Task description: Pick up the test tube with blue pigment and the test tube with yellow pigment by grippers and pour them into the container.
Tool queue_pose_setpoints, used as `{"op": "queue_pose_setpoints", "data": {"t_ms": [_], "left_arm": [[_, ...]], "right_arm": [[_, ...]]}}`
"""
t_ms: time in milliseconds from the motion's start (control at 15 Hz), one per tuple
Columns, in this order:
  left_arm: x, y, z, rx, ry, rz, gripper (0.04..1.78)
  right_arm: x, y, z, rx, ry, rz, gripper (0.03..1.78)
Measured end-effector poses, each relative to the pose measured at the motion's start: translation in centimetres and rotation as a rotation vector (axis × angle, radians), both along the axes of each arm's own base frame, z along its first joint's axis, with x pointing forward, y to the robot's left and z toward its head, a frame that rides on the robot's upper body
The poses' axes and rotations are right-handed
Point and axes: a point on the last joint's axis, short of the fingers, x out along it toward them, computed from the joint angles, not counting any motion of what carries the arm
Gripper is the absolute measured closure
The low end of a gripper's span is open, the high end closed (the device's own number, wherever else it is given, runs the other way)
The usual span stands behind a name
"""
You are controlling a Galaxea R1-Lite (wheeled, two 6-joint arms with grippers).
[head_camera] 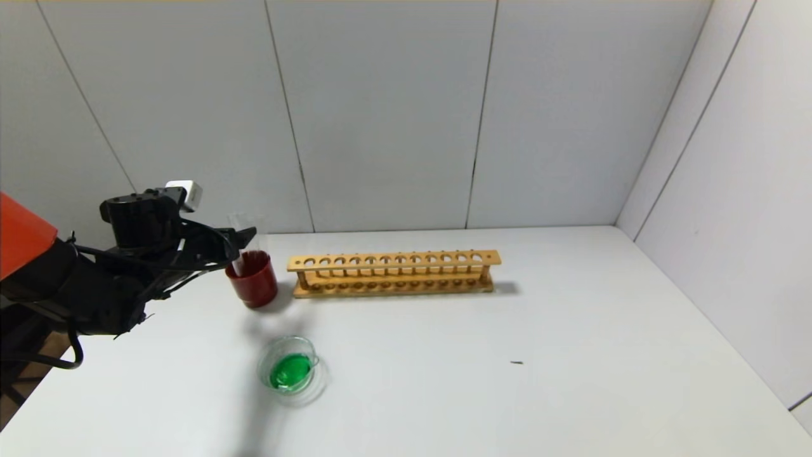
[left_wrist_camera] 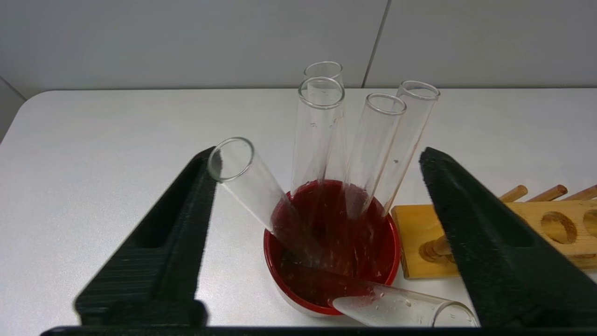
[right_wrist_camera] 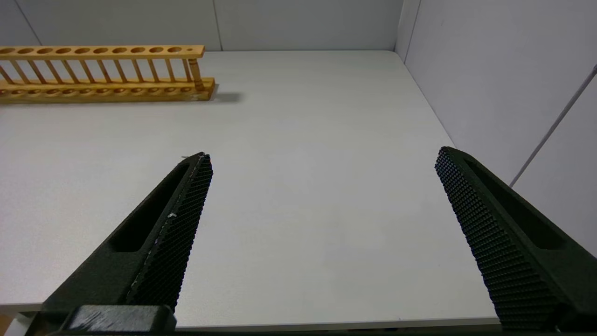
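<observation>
My left gripper (head_camera: 243, 240) hangs over the dark red cup (head_camera: 254, 285) at the table's back left. In the left wrist view the left gripper (left_wrist_camera: 317, 156) is open, its jaws wide apart on either side of the cup (left_wrist_camera: 269, 249) and gripping nothing. Several colourless clear tubes (left_wrist_camera: 319, 135) stand in the cup; one (left_wrist_camera: 242, 179) leans close to one finger. No tube with blue or yellow liquid is in view. The container (head_camera: 262, 368), a clear glass dish, holds green liquid in front of the cup. My right gripper (right_wrist_camera: 322, 156) is open and empty, out of the head view.
An empty wooden tube rack (head_camera: 393, 273) stands right of the cup; it also shows in the left wrist view (left_wrist_camera: 550, 228) and the right wrist view (right_wrist_camera: 102, 70). Another clear tube (left_wrist_camera: 401, 305) lies across the cup's near rim. Walls close the back and right.
</observation>
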Motion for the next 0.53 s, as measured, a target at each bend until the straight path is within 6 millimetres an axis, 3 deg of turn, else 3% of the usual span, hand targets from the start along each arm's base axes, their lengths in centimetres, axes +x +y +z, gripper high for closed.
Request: {"op": "queue_pose_setpoints", "data": {"t_ms": [200,533], "left_arm": [[-0.01,-0.10,0.00,0.000,0.001,-0.003,0.08],[-0.08,-0.64,0.82,0.001,-0.020,-0.017,0.07]], "right_arm": [[0.00,0.00,0.00,0.000,0.000,0.000,0.06],[0.00,0.00,0.00,0.000,0.000,0.000,0.06]]}}
